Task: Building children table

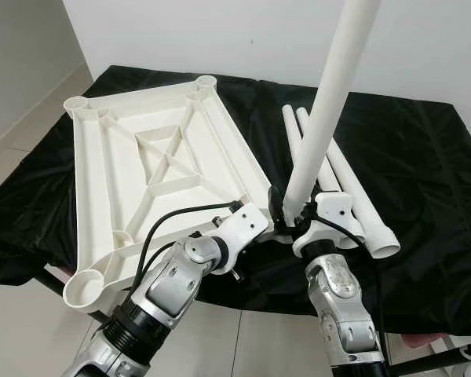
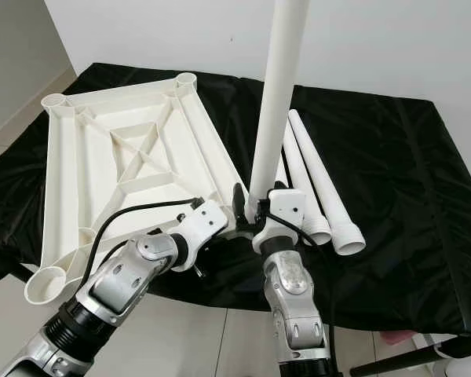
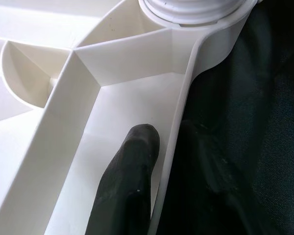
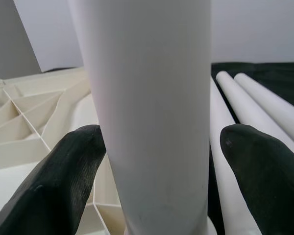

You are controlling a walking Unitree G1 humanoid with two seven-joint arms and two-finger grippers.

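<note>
From the left eye view, a white plastic tabletop (image 1: 153,169) lay upside down, ribs upward, on a desk covered by a black cloth (image 1: 424,173), its near edge overhanging the desk's front. A round socket sat at each visible corner. One white leg (image 1: 327,106) stood upright at the tabletop's near right corner, leaning slightly and running out of the top of the picture. Three spare legs (image 1: 353,192) lay side by side on the cloth just right of it. The left arm reached forward and to the right with its elbow bent, wrist turned inward, so the left end effector (image 1: 271,210) met the tabletop's near right edge beside the standing leg. The right arm rose almost straight up from below, and the right end effector (image 1: 294,216) was at the base of the upright leg.

The right eye view gave the same layout, with pale floor tiles (image 2: 220,345) below the desk's edge.

In the left wrist view, one black finger (image 3: 130,181) lay inside the tabletop's rim and the other outside it against the cloth, so the end effector was clamped on that rim wall. The leg's threaded foot sat in the corner socket ahead.

In the right wrist view, the two black fingers (image 4: 63,181) stood spread on either side of the upright leg, the left one touching it, the other apart: released, not squeezing.
</note>
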